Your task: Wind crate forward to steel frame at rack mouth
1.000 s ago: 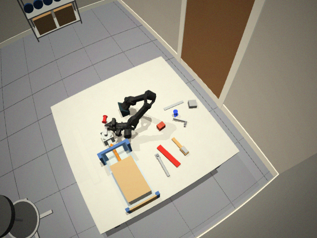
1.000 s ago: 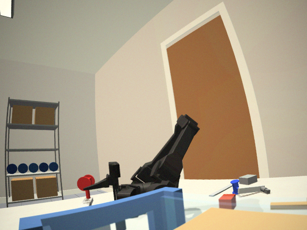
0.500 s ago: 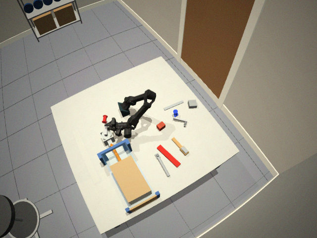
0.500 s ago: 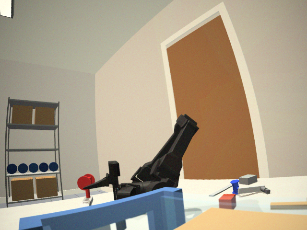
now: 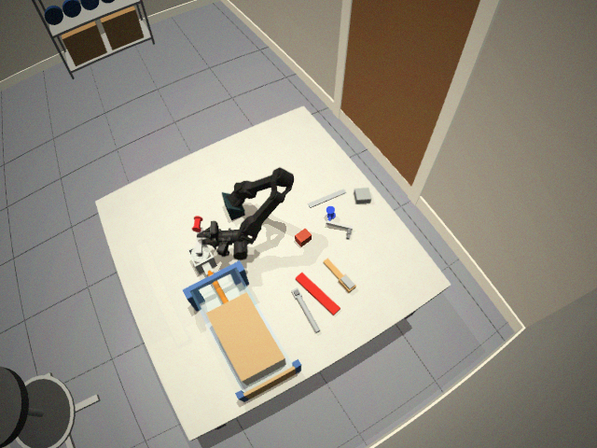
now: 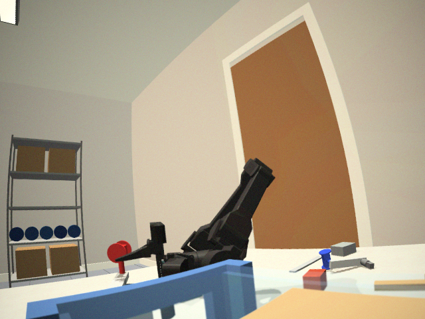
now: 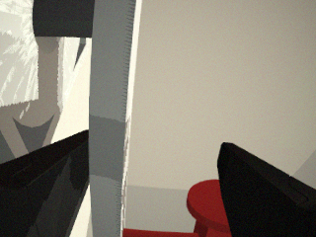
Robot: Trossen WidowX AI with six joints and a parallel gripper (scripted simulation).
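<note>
The tan crate [image 5: 245, 335] [image 6: 346, 304] sits flat in the clear-panelled cubby, its front apart from the blue frame [image 5: 226, 272] [image 6: 154, 288]. An orange strap [image 5: 219, 290] runs from it toward the pale winch [image 5: 203, 261]. A handle with a red spool-shaped knob [image 5: 197, 223] [image 6: 118, 252] stands at the winch; its grey bar [image 7: 107, 148] passes between my fingers, close beside the left one. My gripper [image 5: 200, 234] [image 7: 158, 148] is part open; the red knob [image 7: 204, 197] shows partly behind the right finger. The key and socket are hidden.
Right of the arm lie a red block [image 5: 302, 237], a blue knobbed piece [image 5: 330, 212], a grey crank-shaped tool [image 5: 340, 226], a flat bar [image 5: 326, 198] and a grey block [image 5: 362, 195]. Nearer the cubby lie a wooden-handled tool [image 5: 336, 270], a red bar [image 5: 318, 293] and a grey wrench [image 5: 307, 312].
</note>
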